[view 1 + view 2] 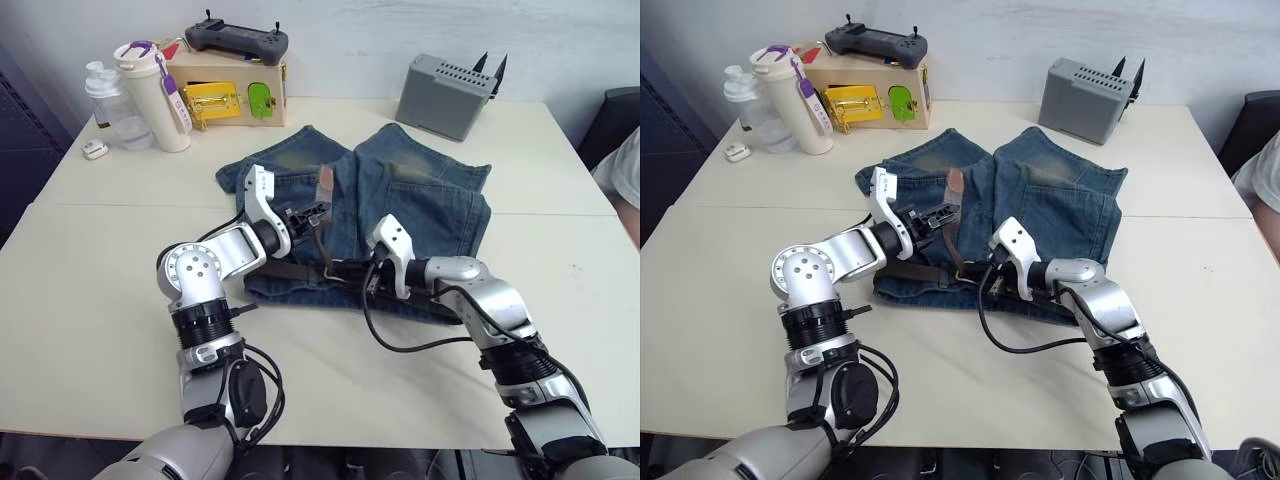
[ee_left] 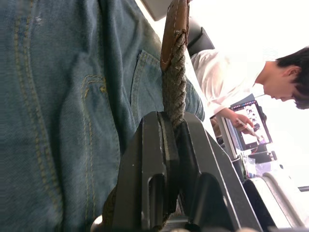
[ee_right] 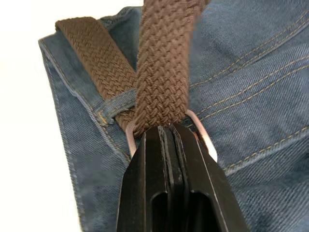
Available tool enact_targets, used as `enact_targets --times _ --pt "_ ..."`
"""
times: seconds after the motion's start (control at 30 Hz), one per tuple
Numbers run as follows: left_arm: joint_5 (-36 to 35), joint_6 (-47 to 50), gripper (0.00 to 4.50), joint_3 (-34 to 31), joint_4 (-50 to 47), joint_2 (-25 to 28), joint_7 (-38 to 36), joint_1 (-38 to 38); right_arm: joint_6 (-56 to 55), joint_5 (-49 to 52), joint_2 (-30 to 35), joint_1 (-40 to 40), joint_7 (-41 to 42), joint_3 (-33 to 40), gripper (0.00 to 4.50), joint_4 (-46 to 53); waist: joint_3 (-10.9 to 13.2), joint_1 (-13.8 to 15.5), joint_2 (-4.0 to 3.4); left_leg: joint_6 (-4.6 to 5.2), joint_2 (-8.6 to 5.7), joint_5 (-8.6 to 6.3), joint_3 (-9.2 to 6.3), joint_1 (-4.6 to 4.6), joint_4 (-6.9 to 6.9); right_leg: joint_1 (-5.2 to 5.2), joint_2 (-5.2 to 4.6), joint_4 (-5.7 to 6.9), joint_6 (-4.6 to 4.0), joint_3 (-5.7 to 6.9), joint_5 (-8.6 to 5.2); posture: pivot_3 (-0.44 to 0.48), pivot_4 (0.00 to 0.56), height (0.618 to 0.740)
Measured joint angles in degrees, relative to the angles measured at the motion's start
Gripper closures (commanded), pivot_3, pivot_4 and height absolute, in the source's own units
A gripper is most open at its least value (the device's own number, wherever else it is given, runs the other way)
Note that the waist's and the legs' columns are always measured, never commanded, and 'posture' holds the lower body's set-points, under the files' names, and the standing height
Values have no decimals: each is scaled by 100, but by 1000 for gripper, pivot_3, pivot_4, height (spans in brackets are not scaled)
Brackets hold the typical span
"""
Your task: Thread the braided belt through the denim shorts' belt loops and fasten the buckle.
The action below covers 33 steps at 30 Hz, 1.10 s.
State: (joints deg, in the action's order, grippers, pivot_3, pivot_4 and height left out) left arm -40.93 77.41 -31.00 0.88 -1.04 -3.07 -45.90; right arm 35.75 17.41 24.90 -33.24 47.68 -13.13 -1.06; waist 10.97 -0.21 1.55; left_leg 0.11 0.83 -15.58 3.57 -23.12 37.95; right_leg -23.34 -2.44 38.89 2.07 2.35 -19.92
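The braided belt (image 3: 161,72) is pinched in both our closed tools, left tool (image 1: 318,214) near its tan tip, right tool (image 3: 171,133) at the buckle (image 3: 203,140), over denim shorts (image 1: 420,200) on the pale worktop (image 1: 90,260).

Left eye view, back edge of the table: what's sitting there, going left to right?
Small white object → clear bottle → white tumbler with purple strap → wooden box with black controller on top → grey device.

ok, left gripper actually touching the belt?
Touching. Left wrist view shows the left gripper with its fingers closed on the braided belt, just below its tan tip.
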Motion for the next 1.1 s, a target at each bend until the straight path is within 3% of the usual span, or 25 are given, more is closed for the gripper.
enact_targets --times 0.13,0.3,0.47,0.6,0.9,1.1 --pt "-17 127 4500 -14 -210 273 -5 388 57 210 38 121 115 248 4429 129 0 9 0 -1 0 -1 -1 -4 0 -1 0 -2 0 0 0 0 150 736" --pt "-16 -84 4500 40 -281 418 -94 655 195 302 773 42 421 488 4429 673 1 24 1 2 -2 -4 -2 -9 4 -1 -4 -5 0 2 0 0 150 736" --pt "-48 -379 4500 103 -275 355 -171 654 219 122 1047 -99 702 122 4429 732 0 -4 2 -2 1 -5 1 -8 -1 -4 1 -7 0 1 0 0 150 736" --pt "-91 -454 4500 211 -276 371 -181 657 214 -162 921 -335 731 -263 4429 464 0 12 2 -1 1 -5 0 -8 0 -3 0 -9 0 1 0 0 150 736" --pt "8 -963 4500 1063 -583 876 -657 1062 152 -220 545 -477 744 -300 4429 13 0 7 2 -1 1 -5 -1 -8 0 -3 -1 -9 0 2 0 0 150 736" --pt "2 -1277 4500 1152 -665 1044 -834 1083 9 -221 249 -611 766 -276 4429 -322 0 -13 2 -1 2 -5 -1 -8 -1 -3 0 -9 0 2 0 0 150 736"
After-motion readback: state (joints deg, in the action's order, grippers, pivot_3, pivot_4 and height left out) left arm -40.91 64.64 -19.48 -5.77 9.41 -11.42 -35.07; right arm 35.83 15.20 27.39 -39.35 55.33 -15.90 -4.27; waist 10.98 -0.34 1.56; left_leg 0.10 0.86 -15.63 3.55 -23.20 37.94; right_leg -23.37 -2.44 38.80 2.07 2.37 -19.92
